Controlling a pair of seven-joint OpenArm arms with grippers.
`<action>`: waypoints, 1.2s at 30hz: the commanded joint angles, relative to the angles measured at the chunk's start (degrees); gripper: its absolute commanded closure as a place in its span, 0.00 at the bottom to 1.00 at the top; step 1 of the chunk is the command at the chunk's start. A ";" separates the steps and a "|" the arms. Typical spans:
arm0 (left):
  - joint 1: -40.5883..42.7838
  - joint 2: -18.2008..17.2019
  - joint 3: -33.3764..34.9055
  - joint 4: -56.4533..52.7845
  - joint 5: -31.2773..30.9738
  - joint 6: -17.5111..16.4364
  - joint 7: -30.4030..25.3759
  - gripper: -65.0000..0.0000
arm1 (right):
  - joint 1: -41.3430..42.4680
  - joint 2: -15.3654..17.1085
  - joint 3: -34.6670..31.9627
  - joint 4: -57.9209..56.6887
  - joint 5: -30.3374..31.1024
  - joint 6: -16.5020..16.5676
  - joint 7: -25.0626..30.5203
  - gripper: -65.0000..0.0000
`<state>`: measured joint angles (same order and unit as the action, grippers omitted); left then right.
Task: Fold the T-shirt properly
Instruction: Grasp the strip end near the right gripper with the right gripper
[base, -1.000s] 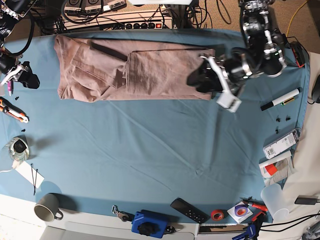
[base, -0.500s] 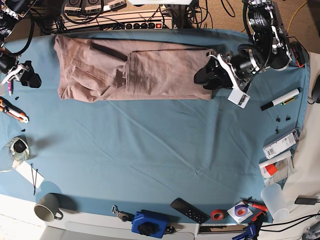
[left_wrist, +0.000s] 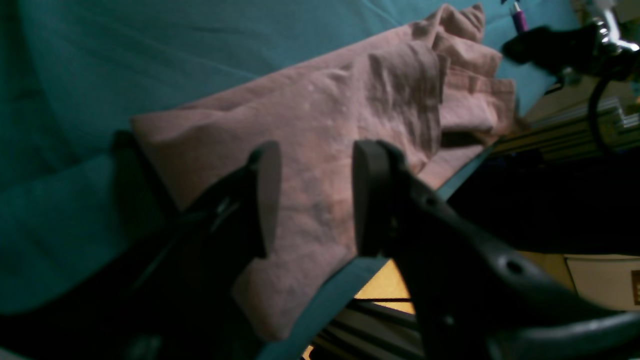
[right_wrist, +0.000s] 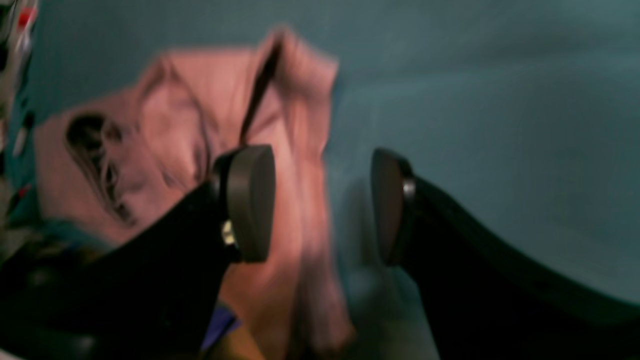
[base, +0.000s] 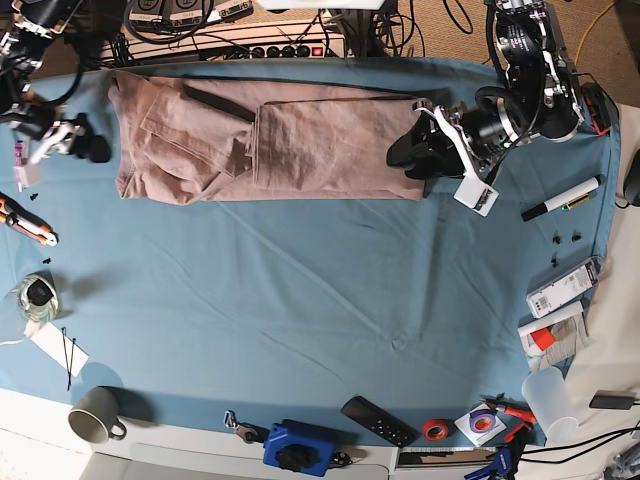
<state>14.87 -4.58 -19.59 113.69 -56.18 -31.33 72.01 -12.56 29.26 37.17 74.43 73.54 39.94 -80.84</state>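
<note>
The pink-beige T-shirt (base: 270, 140) lies folded into a long strip along the far edge of the teal table cloth (base: 320, 300). My left gripper (base: 398, 153) is at the strip's right end. In the left wrist view, the left gripper (left_wrist: 312, 195) stands part open high above the T-shirt (left_wrist: 325, 115), with nothing between its fingers (left_wrist: 265, 195). My right gripper (base: 92, 150) is just left of the strip's left end. The right wrist view is blurred. It shows the right gripper (right_wrist: 320, 205) open over the edge of the T-shirt (right_wrist: 175, 125), one finger (right_wrist: 250, 200) above fabric, the other above cloth.
Along the table's right edge lie a marker (base: 560, 198), small boxes and a plastic cup (base: 550, 400). A grey mug (base: 95, 415), a blue device (base: 297, 447), a remote (base: 378, 420) and a red tape roll (base: 433, 430) sit along the near edge. A power strip (base: 270, 48) and cables run behind the shirt.
The right gripper has moved toward the shirt's left end. The left gripper shifted slightly at the strip's right end early in the second, then stayed put.
</note>
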 joint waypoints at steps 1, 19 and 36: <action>-0.26 -0.04 -0.04 1.14 -1.68 -0.20 -0.90 0.65 | 0.31 1.53 -0.98 -0.44 1.88 0.06 0.84 0.53; -0.26 -0.04 -0.04 1.14 -1.49 -0.20 -1.40 0.65 | 0.33 1.51 -21.20 -8.83 3.13 0.06 0.84 0.53; -0.26 -0.04 -0.04 1.11 -1.51 -0.20 -1.44 0.65 | 1.36 -0.20 -25.42 -8.81 2.80 0.06 0.84 1.00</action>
<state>14.90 -4.58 -19.59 113.69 -56.16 -31.33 71.75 -10.26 30.11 13.02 66.72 80.18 42.44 -76.55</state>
